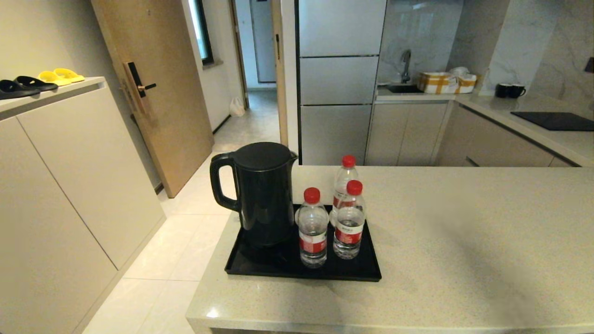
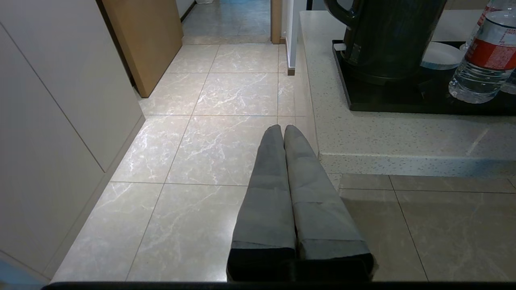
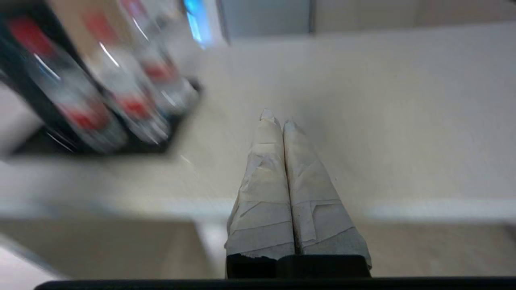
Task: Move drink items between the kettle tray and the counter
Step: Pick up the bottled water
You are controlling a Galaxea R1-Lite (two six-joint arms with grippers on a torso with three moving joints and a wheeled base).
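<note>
Three clear water bottles with red caps stand upright on the glossy black kettle tray point(image 1: 260, 271): one at the front point(image 1: 313, 228), one beside it point(image 1: 349, 221), one behind point(image 1: 344, 178). The tray lies near the left end of the beige speckled counter point(image 1: 464, 241). Neither arm shows in the head view. My left gripper point(image 2: 282, 128) is shut and empty, low over the floor off the counter's corner, with bottles and the tray point(image 2: 387, 105) seen ahead of it. My right gripper point(image 3: 276, 119) is shut and empty at the counter's near edge, the bottles point(image 3: 129, 104) off to its side.
A black kettle point(image 1: 260, 192) fills the tray's left half, and a white saucer point(image 2: 441, 56) lies on the tray behind it. A pale cabinet with slippers point(image 1: 41, 81) stands to the left across the tiled floor. A black cooktop point(image 1: 554, 120) and mugs point(image 1: 509, 90) are far back right.
</note>
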